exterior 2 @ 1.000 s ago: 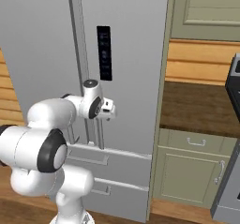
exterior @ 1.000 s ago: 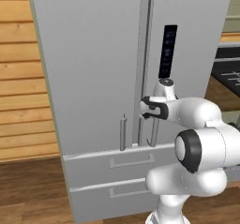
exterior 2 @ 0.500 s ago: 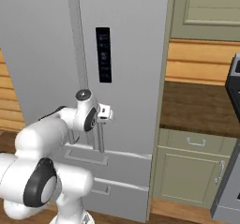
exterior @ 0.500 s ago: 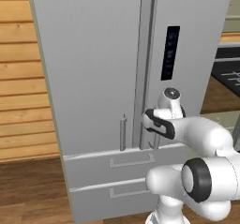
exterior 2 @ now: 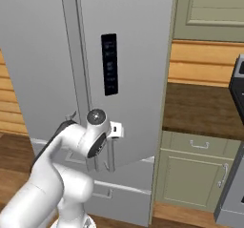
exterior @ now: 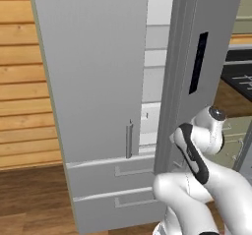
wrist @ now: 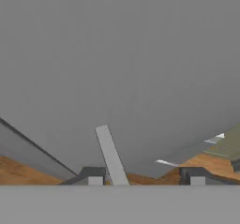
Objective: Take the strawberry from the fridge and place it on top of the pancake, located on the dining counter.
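Note:
The fridge (exterior: 93,72) stands in front of me with its left door shut and its right door (exterior 2: 128,55) swung partly out. White shelves (exterior: 155,81) show in the gap; the strawberry is hidden from here. My gripper (wrist: 146,178) is at the right door's vertical bar handle (wrist: 110,155), which runs between the two fingers, close by the left one, with a gap to the right one. In the right base view the hand (exterior 2: 112,139) sits at the handle (exterior 2: 107,158) low on the door. The pancake and the dining counter are out of view.
Two drawers (exterior: 118,180) lie under the doors. A wooden plank wall (exterior: 19,81) runs left of the fridge. To its right stand green cabinets (exterior 2: 195,174) under a dark worktop (exterior 2: 200,108), with a stove (exterior 2: 237,93) at the far right edge.
The right fridge door has swung out toward me with my hand at its handle, and a strip of the white interior now shows. The fingers came in around the handle.

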Controlling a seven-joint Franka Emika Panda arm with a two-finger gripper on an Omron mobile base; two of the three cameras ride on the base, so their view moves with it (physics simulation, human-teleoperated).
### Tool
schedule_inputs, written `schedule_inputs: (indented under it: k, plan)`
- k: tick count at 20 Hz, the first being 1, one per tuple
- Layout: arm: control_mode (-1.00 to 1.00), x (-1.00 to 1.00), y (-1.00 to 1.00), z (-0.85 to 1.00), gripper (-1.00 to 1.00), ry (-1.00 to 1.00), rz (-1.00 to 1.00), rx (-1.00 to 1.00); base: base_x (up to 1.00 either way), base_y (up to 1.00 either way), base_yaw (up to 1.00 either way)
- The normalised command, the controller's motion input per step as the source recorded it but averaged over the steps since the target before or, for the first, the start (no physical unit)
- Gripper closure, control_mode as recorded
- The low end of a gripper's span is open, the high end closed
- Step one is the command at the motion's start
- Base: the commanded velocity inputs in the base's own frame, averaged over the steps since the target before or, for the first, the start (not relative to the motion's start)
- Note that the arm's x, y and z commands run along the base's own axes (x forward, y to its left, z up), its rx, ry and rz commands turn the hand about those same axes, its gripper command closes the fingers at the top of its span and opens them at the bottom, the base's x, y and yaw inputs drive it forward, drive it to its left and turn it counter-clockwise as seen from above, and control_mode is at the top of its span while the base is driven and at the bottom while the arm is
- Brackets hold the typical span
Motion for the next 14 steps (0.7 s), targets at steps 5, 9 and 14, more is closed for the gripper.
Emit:
schedule_inputs:
  k: [5, 9, 14]
  plan:
    - [-1.00, -0.10, -0.19, -0.10, -1.00, 0.07, 0.00, 0.01, 0.00, 0.00, 0.00]
    - [-1.00, -0.30, 0.00, 0.84, -1.00, 0.00, -0.02, -0.07, 0.00, 0.00, 0.00]
    - [-1.00, -0.15, 0.12, 1.00, -1.00, 0.00, 0.00, -0.16, 0.00, 0.00, 0.00]
